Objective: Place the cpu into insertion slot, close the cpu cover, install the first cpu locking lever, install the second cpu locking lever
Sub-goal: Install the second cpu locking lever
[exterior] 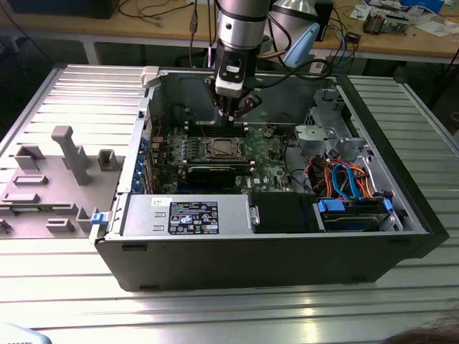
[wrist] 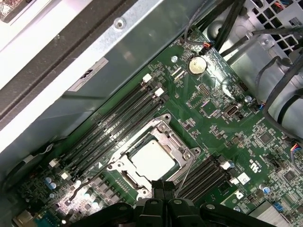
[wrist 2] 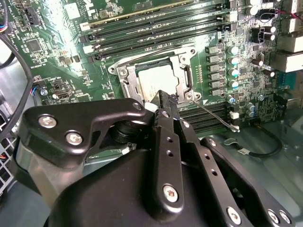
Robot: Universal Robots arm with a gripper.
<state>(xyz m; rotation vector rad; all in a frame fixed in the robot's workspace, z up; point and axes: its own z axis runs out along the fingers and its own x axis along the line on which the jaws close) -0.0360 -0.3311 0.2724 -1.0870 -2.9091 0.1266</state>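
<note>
Silver cpu sits in insertion slot, just beyond hand tips; hand closed, empty.

Ribbed aluminium worktop, bright glare streaks along its near edge. Wooden bench behind the far edge, strewn with cables and papers; dark space beneath.

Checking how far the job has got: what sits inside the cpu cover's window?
The cpu shows through the window of the cpu cover, its dull silver top lying flat. The insertion slot beneath is covered by chip and frame. The claw hovers at the cover's edge.
</note>
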